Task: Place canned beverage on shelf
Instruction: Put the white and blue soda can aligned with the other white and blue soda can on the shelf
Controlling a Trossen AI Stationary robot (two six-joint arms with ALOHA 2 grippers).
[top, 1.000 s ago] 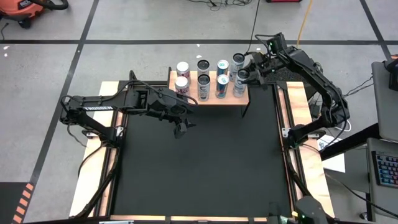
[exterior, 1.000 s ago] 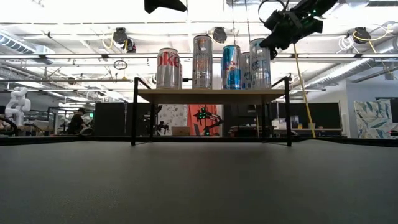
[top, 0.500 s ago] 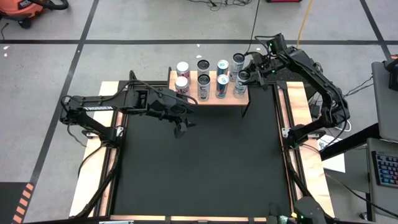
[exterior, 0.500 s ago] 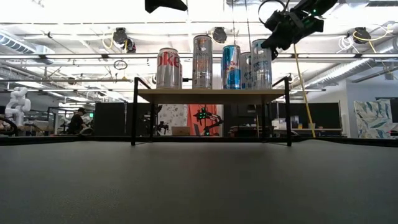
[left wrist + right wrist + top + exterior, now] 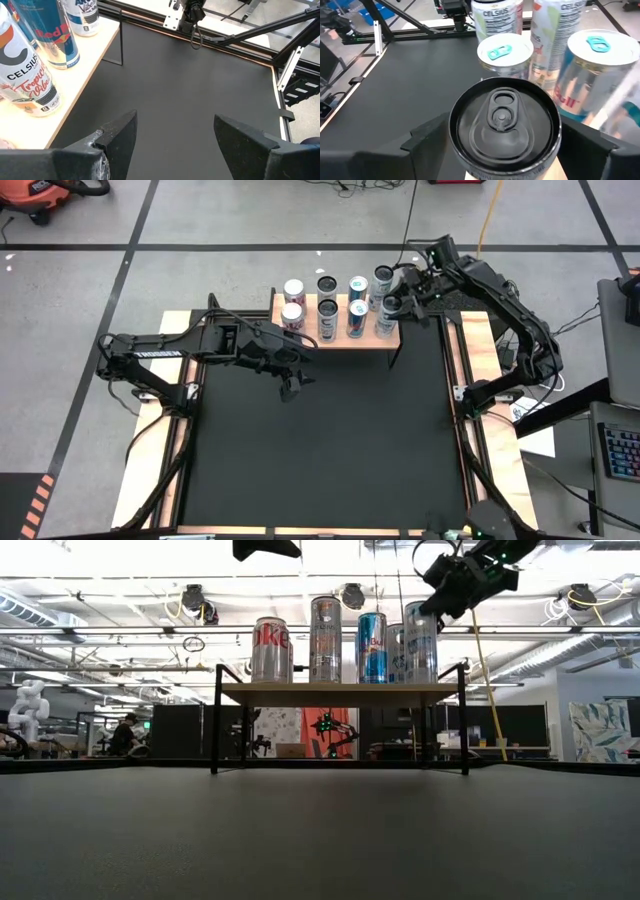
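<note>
The shelf [image 5: 310, 337] is a low light-wood table on black legs at the far edge of the black mat, and several upright cans stand on it in two rows. The canned beverage [image 5: 504, 120], which has a black top, stands on its base at the shelf's right end [image 5: 389, 301]. My right gripper [image 5: 505, 131] is open, with one finger on each side of this can's upper wall and a narrow gap at both. My left gripper [image 5: 175, 132] hangs open over the mat [image 5: 292, 385], just in front of the shelf's left part, with nothing between its fingers.
Neighbouring cans crowd the black-topped one: a silver-topped can [image 5: 505, 51], Celsius cans [image 5: 497, 15] and a Red Bull can [image 5: 592, 70]. The shelf's near right leg [image 5: 464, 720] stands on the mat. The mat [image 5: 320, 450] in front of the shelf is bare.
My right gripper has spread its fingers a little wider around the black-topped can at the shelf's right end. The can has stayed upright in its place on the shelf.
</note>
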